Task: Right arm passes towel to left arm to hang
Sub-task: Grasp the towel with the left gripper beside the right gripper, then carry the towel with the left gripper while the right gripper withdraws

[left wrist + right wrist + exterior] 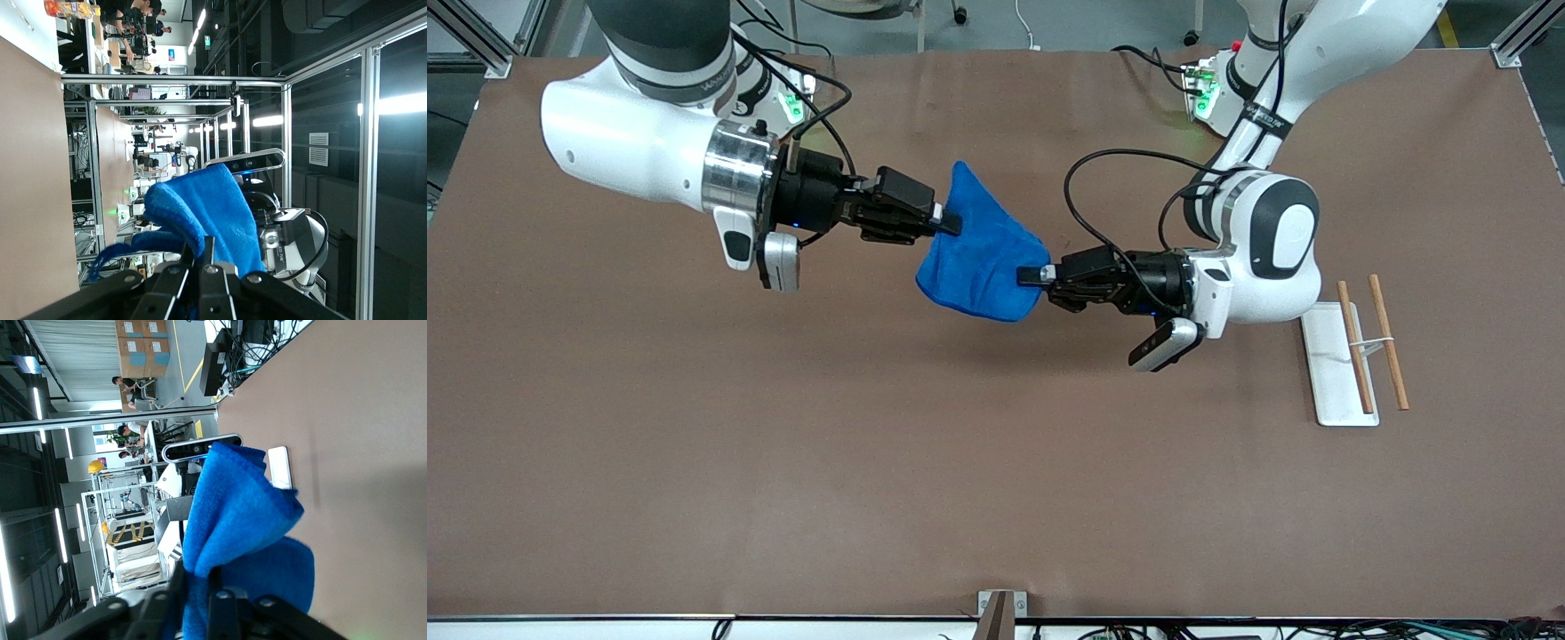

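Blue cloth marks the middle of the front view: the towel (983,258) hangs in the air over the brown table (783,462), stretched between the two arms. The right arm (649,142) reaches in from its end of the table, and the right gripper (951,222) has its fingers pinched on the towel's upper edge. The left arm (1263,240) reaches in from its own end, and the left gripper (1034,275) is clamped tight on the towel's lower edge. Both grippers are over bare table near its centre. Toward the left arm's end of the table a white tray (1337,364) lies flat, with two wooden sticks (1389,342) held up along its side, well apart from the towel.

From the left wrist view, the towel (210,213) rises in a soft fold straight out of the left gripper (207,263), whose fingers are pressed together on the cloth. The right arm's wrist camera (253,161) shows just past the fold.

From the right wrist view, the towel (243,527) bunches up from the right gripper (212,587), whose fingers pinch the cloth between them. The white tray (280,468) appears small on the table (373,420) past the towel's edge.
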`<action>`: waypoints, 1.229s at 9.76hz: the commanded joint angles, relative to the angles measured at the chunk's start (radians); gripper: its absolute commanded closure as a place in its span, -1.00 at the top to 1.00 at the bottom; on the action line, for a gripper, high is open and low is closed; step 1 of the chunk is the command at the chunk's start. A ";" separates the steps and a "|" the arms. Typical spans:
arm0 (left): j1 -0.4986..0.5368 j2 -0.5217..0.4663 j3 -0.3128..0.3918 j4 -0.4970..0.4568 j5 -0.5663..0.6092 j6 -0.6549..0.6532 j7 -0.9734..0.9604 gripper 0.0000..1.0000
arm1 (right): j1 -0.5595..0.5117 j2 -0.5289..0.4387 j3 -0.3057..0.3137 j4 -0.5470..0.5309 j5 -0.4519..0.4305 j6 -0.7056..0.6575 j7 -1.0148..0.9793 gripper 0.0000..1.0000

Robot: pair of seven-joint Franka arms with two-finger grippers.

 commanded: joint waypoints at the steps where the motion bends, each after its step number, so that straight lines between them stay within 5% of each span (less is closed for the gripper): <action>1: 0.042 -0.001 -0.006 -0.032 0.074 0.009 0.011 -1.00 | -0.001 -0.010 -0.007 -0.010 0.021 -0.004 -0.005 1.00; 3: 0.098 -0.001 -0.006 -0.026 0.199 0.009 -0.033 -1.00 | -0.006 -0.011 -0.013 -0.008 -0.006 -0.001 -0.008 1.00; 5: 0.144 -0.004 -0.003 -0.012 0.345 0.009 -0.125 -1.00 | -0.032 -0.010 -0.016 -0.008 -0.141 -0.002 -0.008 1.00; 9: 0.279 -0.044 -0.005 0.037 0.934 0.006 -0.434 -1.00 | -0.102 -0.010 -0.017 -0.019 -0.398 -0.004 -0.005 1.00; 12: 0.388 -0.090 0.000 0.078 1.389 -0.116 -0.648 -1.00 | -0.203 -0.014 -0.017 -0.053 -0.635 -0.042 -0.005 1.00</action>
